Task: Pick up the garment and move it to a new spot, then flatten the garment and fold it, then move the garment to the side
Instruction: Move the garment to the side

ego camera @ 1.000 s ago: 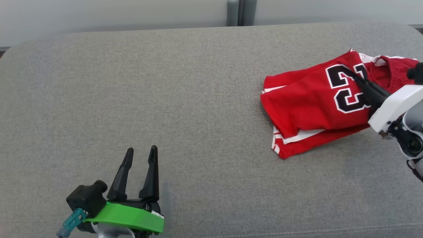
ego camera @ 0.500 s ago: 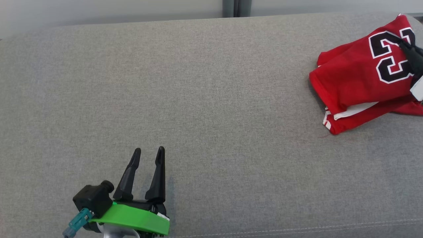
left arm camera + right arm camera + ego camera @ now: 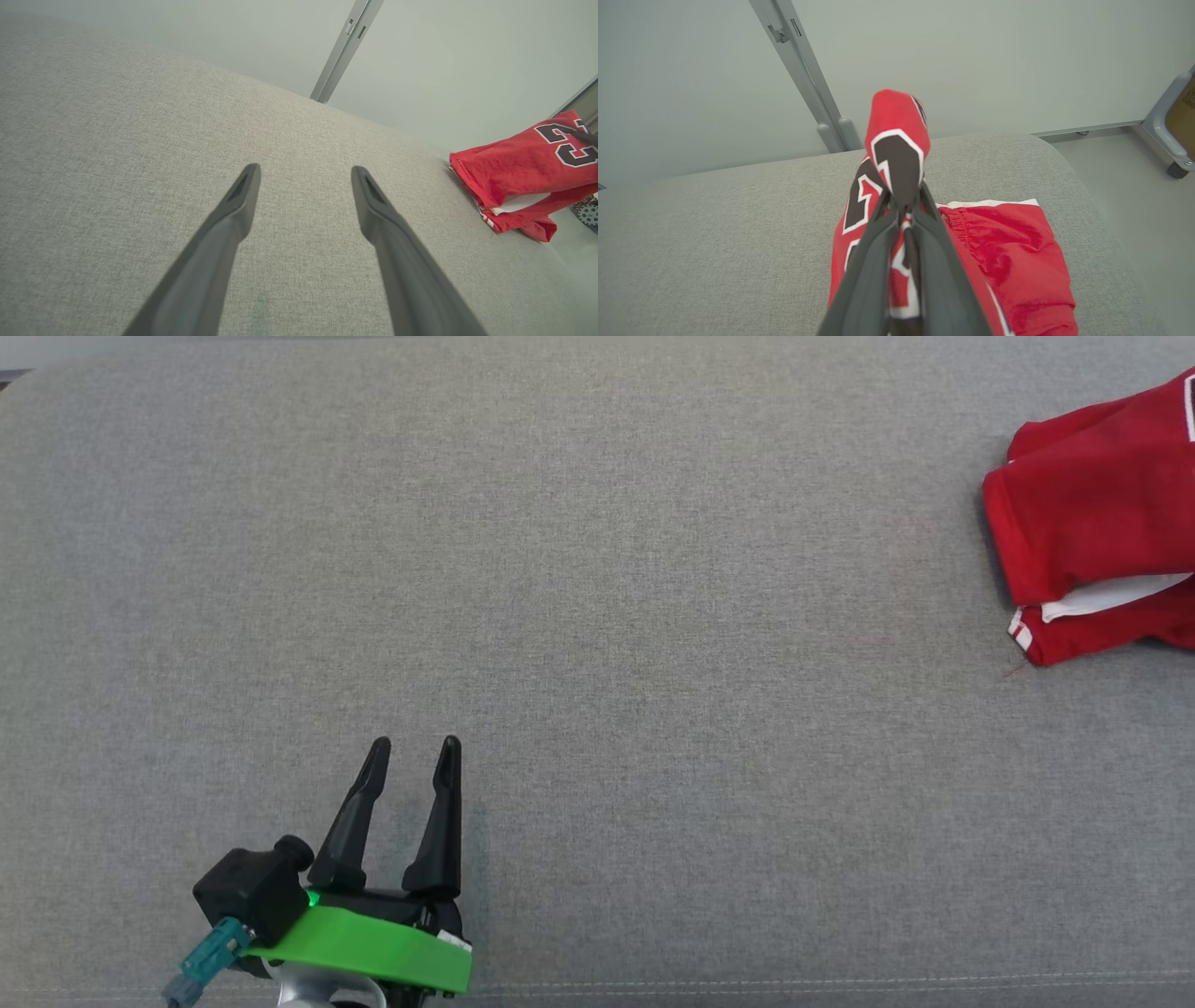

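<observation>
Folded red knit sports garment (image 3: 1092,523) with white trim and a black number patch lies bunched at 2 o'clock on the grey coarse-woven upholstered worktop (image 3: 597,569). Right gripper (image 3: 903,198): slim dark tapered jaws pinched on a raised fold of it. Left gripper (image 3: 411,751) at 7 o'clock, jaws parted, holding nothing.

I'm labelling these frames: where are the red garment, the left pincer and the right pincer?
red garment (image 3: 1092,513), head view, top folded layer.
left pincer (image 3: 415,743), head view, midway between open fingertips.
right pincer (image 3: 906,203), right wrist view, between fingertips shut on the red garment.
</observation>
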